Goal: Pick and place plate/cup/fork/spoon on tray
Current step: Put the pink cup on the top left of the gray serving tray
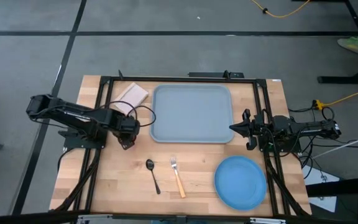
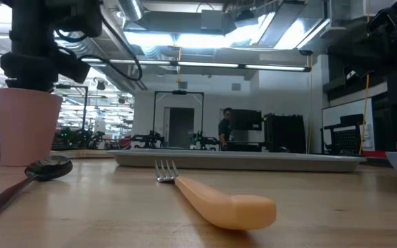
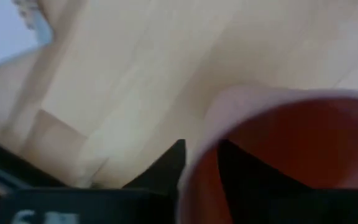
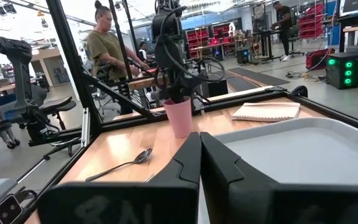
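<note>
The pink-red cup [image 2: 26,127] stands upright near the table's left side, left of the tray [image 1: 191,114]. My left gripper [image 1: 126,134] is over it, closing on its rim; in the high view the gripper hides the cup. The cup also shows in the right wrist view [image 4: 180,116]. The dark spoon [image 1: 153,174] and the orange-handled fork [image 1: 178,177] lie flat on the table near the front. The blue plate [image 1: 240,181] lies flat at the front right. My right gripper [image 1: 235,129] is shut and empty at the tray's right rim. My left gripper does not hold the cup yet, one finger [image 3: 241,171] inside the cup and one [image 3: 166,165] outside. The fingers come from above, pointing down. The cup is upright with its base at table level; whether it is lifted, I cannot tell.
A beige pad [image 1: 131,96] lies at the table's far left, beside the tray's left rim. Black frame rails [image 1: 104,99] run along the table's left, right and far sides. A person [image 4: 107,50] stands in the room beyond the table's left side.
</note>
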Action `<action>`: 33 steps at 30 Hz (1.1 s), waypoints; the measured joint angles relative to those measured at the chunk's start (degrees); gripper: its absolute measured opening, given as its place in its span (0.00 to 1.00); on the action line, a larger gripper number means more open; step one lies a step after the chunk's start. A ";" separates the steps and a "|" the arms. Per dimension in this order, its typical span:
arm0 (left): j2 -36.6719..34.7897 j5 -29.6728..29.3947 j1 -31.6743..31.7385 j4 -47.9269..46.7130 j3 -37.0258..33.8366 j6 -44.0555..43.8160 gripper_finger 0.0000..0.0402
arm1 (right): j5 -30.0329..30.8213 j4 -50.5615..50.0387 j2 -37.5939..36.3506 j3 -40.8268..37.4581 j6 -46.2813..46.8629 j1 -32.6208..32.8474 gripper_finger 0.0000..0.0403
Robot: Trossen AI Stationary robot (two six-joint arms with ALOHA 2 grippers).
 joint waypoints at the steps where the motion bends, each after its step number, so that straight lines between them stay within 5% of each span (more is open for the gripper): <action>1: 0.52 0.01 -0.01 1.06 0.00 -1.12 0.13 | 0.00 0.00 0.00 0.00 0.00 0.00 0.01; 3: 0.82 -0.11 0.20 3.16 0.51 -3.04 0.04 | 0.00 0.01 0.00 0.00 -0.04 0.00 0.01; 7: 0.01 -2.99 0.96 3.30 6.20 -1.45 0.01 | 0.04 0.00 0.00 0.00 -0.06 0.00 0.01; 16: -0.51 -20.32 6.98 9.61 25.37 17.98 0.01 | 0.09 0.08 0.00 0.00 -0.22 0.00 0.01; 23: 10.77 -9.69 24.09 25.35 30.83 38.97 0.00 | 0.13 1.47 -0.02 0.00 -0.02 -0.02 0.01; 33: 33.62 6.96 42.10 20.60 38.48 40.50 0.00 | 0.12 1.86 -0.02 0.00 0.15 -0.01 0.01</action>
